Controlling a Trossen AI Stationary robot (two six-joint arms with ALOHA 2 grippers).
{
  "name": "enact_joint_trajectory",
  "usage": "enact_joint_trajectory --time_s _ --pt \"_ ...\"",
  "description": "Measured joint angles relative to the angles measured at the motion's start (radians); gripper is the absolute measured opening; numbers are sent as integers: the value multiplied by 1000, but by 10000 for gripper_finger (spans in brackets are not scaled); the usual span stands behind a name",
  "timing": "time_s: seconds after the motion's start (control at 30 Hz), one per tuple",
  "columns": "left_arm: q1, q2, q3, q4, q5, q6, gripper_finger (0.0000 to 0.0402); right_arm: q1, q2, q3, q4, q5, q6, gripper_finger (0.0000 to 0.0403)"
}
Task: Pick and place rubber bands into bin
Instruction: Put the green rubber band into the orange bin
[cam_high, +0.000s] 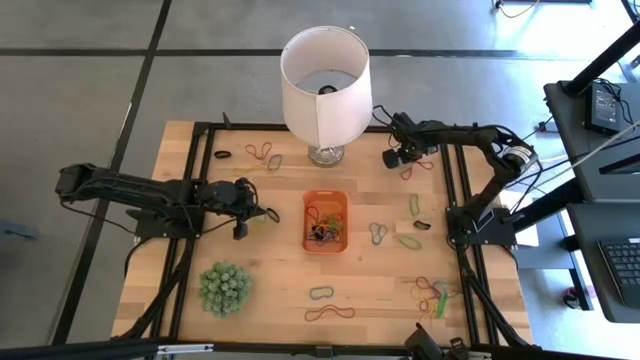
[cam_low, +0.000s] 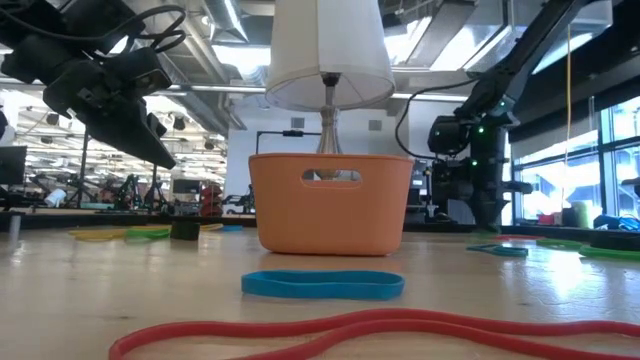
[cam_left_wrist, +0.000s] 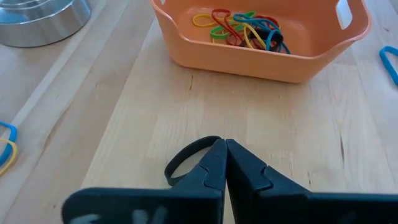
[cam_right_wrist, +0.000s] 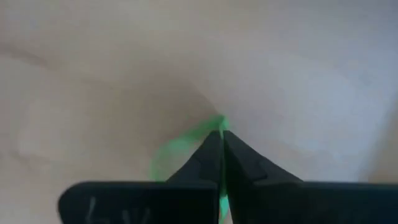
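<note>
Both arms are matte black, built of blocky jointed links with loose black cables looping along them. The left hand (cam_left_wrist: 224, 163) ends in two dark, wedge-shaped fingers (cam_left_wrist: 202, 171) tapering to narrow tips, on a flat black crossbar with faint pale markings. The right hand (cam_right_wrist: 221, 149) looks alike, and a small green light glows on that arm.
</note>
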Motion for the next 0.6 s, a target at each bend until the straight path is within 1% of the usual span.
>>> enact_joint_trajectory --time_s 0.13,0.3,0.43,0.6 --pt "0 0 0 0 0 0 1 35 -62 2 -12 2 -1 4" --pt "0 0 0 0 0 2 6 112 -168 2 -51 3 0 3" --pt "0 0 0 0 0 2 3 196 -263 2 -95 2 3 2" --pt "0 0 0 0 -10 2 3 336 -375 2 -154 23 28 2"
